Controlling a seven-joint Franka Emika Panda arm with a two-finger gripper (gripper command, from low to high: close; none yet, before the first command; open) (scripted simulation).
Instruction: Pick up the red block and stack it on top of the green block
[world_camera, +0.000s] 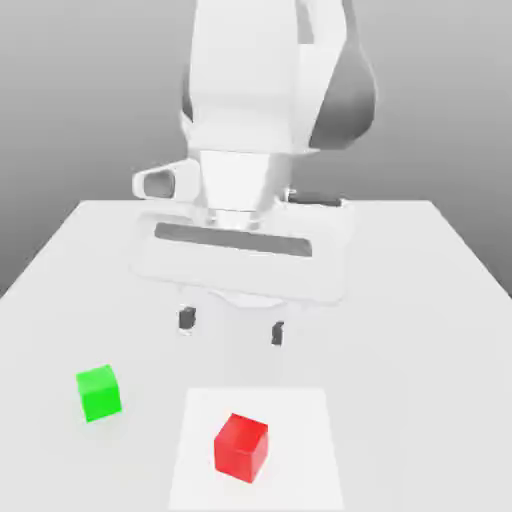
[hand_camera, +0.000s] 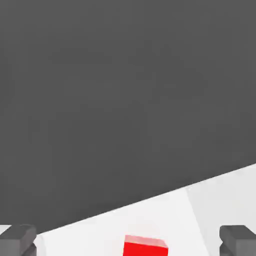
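The red block is a small matte cube resting near the table's front edge, on a lighter square patch. The green block sits on the table toward the exterior view's left of it, well apart from it. My gripper hangs above the table behind the red block, open, with nothing between its two dark fingertips. In the hand view the red block lies between the two fingertips, farther off and below them.
The white table spreads around both blocks. A lighter square patch marks the surface under the red block. The arm's bulky white body rises behind the gripper.
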